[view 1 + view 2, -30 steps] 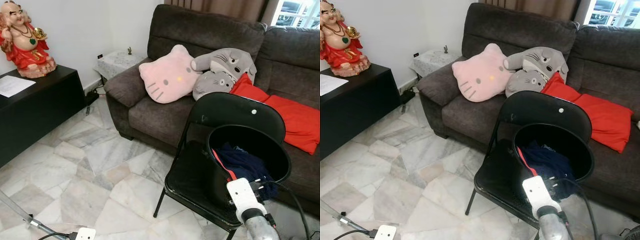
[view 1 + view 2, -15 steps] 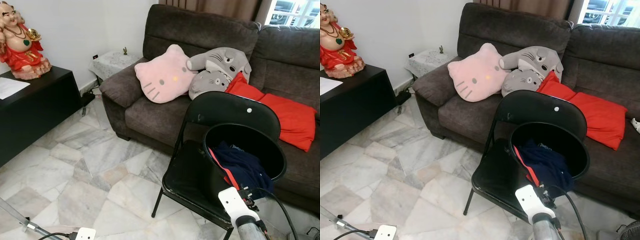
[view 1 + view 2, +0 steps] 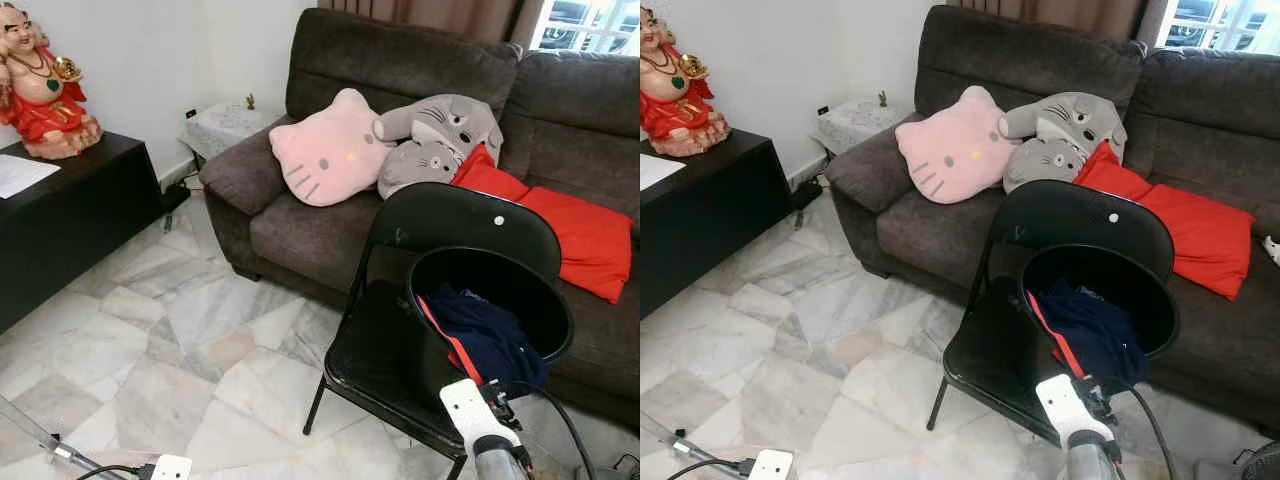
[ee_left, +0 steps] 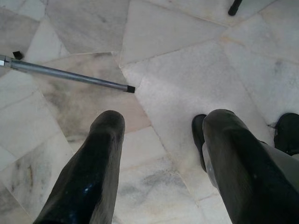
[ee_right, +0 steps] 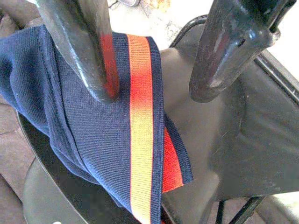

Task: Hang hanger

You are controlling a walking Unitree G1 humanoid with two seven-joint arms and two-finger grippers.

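A black round basket point(image 3: 545, 290) stands on a black folding chair point(image 3: 372, 355) in front of the sofa. A navy garment point(image 3: 485, 335) with a red and orange stripe point(image 5: 140, 140) lies in it, draped over the near rim. My right arm point(image 3: 478, 425) reaches up from the bottom right to that rim. My right gripper point(image 5: 154, 93) is open just above the striped edge, one finger point(image 5: 91, 56) over the navy cloth, nothing clamped. My left gripper point(image 4: 163, 121) hangs open low over the marble floor.
A dark brown sofa point(image 3: 300, 220) holds a pink cat cushion point(image 3: 330, 150), grey plush toys point(image 3: 440, 135) and a red cushion point(image 3: 575, 230). A black cabinet point(image 3: 70, 220) with a red figurine point(image 3: 40, 85) stands at left. A thin metal rod point(image 4: 70, 77) lies on the floor point(image 3: 180, 340).
The camera has shifted slightly. My right wrist sits a little lower and nearer the bottom edge than a second ago. The basket and garment have not moved.
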